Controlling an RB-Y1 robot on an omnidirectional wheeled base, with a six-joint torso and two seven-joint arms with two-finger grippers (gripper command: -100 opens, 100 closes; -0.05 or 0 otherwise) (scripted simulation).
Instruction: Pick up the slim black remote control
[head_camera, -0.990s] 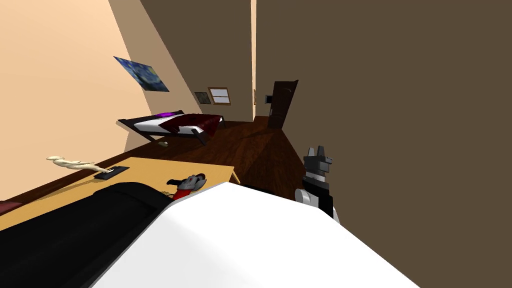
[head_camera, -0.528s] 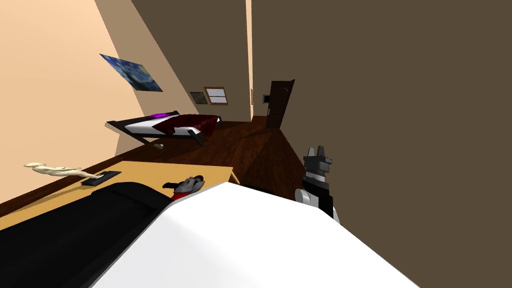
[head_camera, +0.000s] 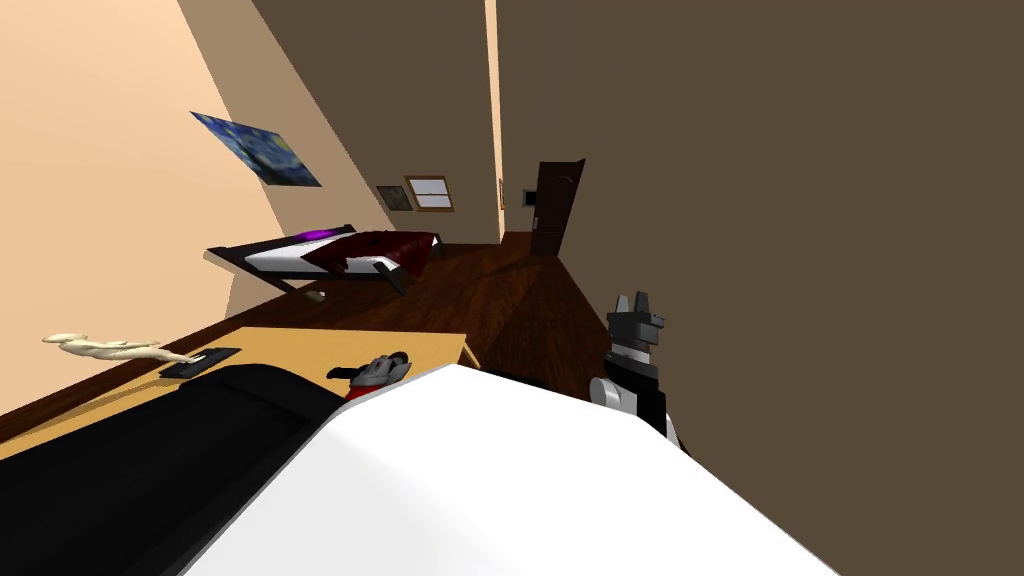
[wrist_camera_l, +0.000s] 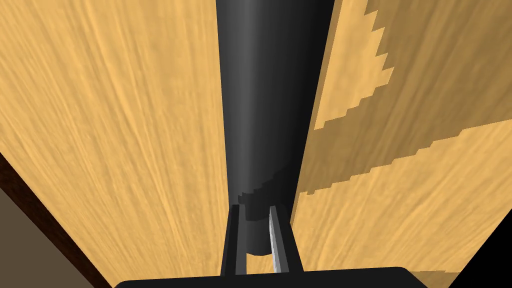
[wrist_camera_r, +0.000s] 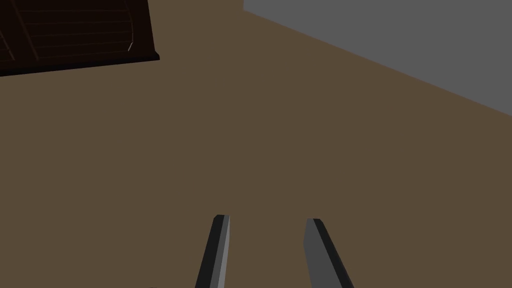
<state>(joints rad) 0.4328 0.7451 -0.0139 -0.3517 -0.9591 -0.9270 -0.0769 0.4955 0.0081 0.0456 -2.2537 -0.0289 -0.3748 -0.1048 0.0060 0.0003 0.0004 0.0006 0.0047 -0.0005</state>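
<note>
Head view: left tool (head_camera: 378, 368) is sitting low over the near end of the wooden bench (head_camera: 300, 345). A cream figurine (head_camera: 100, 348) on a dark base is standing further along the bench, toward the wall. Right tool (head_camera: 634, 322) is pointing upward beside the brown wall, well apart from the bench. A bed (head_camera: 330, 250) is standing on the dark floor beyond.

Left wrist view: the left tool's fingers (wrist_camera_l: 274, 235) are pinching the near end of the slim black remote control (wrist_camera_l: 265, 100). The remote is stretching straight away from the tool over the bench top.

Right wrist view: the right tool's fingers (wrist_camera_r: 220, 250) are standing spread, facing the brown wall.
</note>
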